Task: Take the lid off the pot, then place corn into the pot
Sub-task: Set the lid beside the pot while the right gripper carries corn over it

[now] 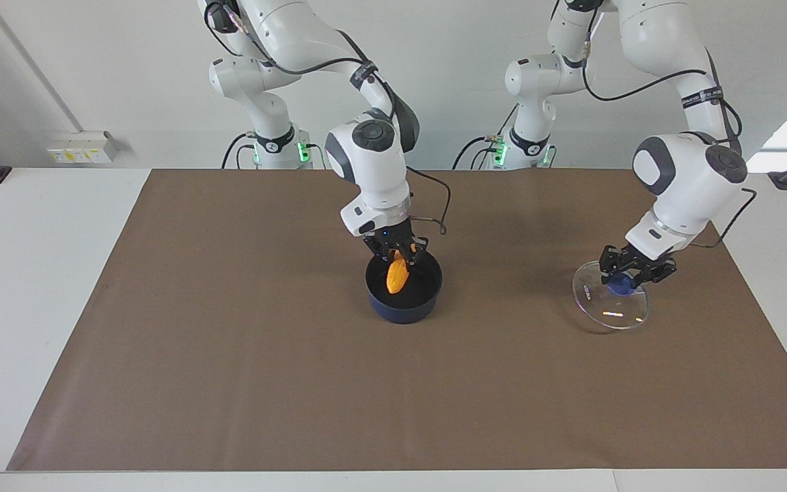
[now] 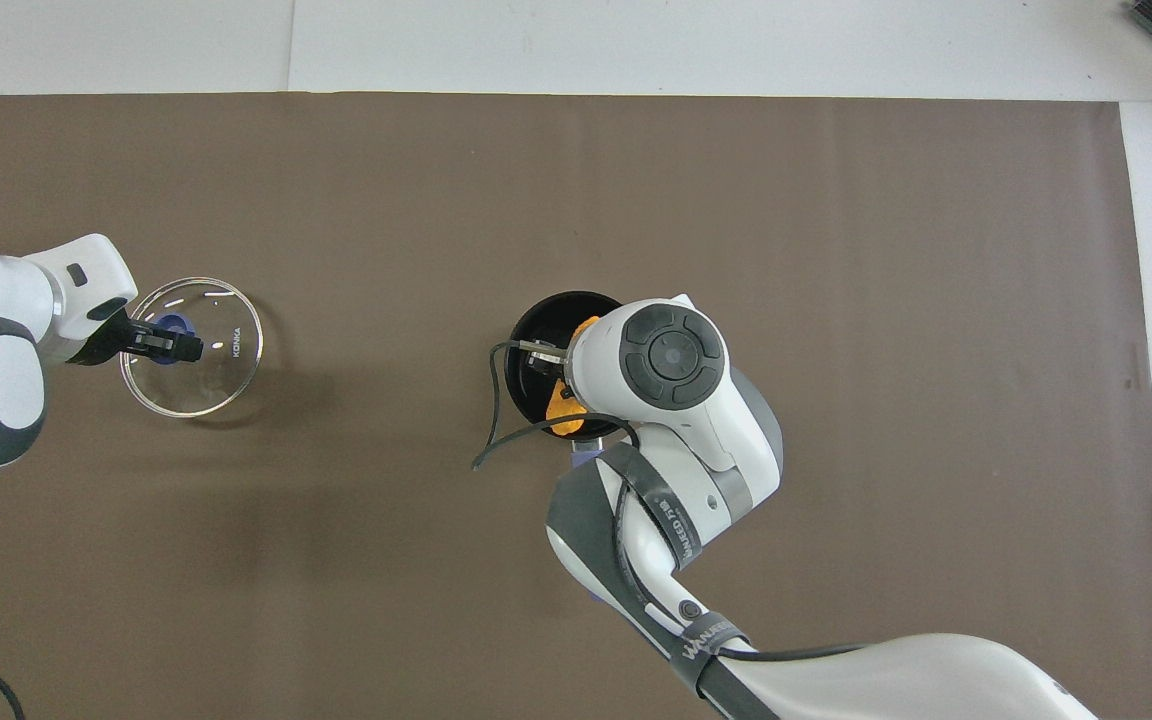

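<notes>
Facing view: right gripper (image 1: 400, 254) clamps the corn (image 1: 397, 275) over the pot (image 1: 404, 306), mid-mat (image 1: 229, 383); left gripper (image 1: 629, 273) pinches the lid (image 1: 605, 311) knob near the mat's left-arm edge.

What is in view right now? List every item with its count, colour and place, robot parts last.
pot: one, dark navy with black inside, mid-mat.
corn: one, yellow-orange, hanging point-down inside the pot's mouth, gripped.
lid: one, clear glass with blue knob, tilted over the mat toward the left arm's end, gripped by the knob.
mat: one, brown, covering the white table.
right end effector: one, black, over the pot, shut on the corn.
left end effector: one, black, shut on the lid's knob.
</notes>
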{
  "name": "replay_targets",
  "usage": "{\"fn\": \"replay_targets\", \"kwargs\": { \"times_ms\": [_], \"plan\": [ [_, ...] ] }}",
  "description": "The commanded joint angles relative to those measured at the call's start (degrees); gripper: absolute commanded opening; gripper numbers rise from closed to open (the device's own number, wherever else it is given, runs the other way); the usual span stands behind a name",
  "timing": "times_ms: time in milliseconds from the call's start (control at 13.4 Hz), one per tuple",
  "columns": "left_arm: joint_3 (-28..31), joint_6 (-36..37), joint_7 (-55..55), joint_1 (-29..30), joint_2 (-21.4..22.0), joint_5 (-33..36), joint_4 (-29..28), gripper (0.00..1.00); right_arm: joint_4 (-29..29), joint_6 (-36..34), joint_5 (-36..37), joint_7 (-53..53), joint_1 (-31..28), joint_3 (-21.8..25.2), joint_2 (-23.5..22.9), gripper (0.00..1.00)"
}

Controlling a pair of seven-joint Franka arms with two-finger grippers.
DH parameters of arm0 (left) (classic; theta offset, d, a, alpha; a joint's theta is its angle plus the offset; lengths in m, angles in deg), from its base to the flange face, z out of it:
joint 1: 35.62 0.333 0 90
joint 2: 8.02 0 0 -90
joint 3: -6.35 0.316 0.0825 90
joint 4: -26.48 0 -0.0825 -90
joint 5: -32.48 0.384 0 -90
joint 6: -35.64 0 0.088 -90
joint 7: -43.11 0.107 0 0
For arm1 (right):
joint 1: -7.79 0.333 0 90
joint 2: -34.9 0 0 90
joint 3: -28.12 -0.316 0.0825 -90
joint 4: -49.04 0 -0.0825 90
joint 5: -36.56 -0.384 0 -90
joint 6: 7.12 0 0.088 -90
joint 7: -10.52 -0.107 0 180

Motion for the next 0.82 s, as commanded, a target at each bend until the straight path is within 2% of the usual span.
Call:
{"fn": "replay_targets", "kwargs": {
  "times_ms": [0,673,748],
  "plan": [
    [0.2,-2.2,0.9,-0.5,1.3,-1.2,-2.6,0.00,-0.6,1.6,0.5,-0.5,0.2,-0.1,-0.5,0.00],
    [0.2,-3.0,0.0,-0.5,1.0,-1.2,-3.8,0.00,0.3,6.3,0.5,0.1,-0.1,-0.1,-1.6,0.01],
    [0.2,-2.9,-0.3,-0.6,1.0,-1.2,-3.9,0.04,0.4,7.0,0.5,0.1,-0.2,0.0,-1.8,0.04]
  ]
}}
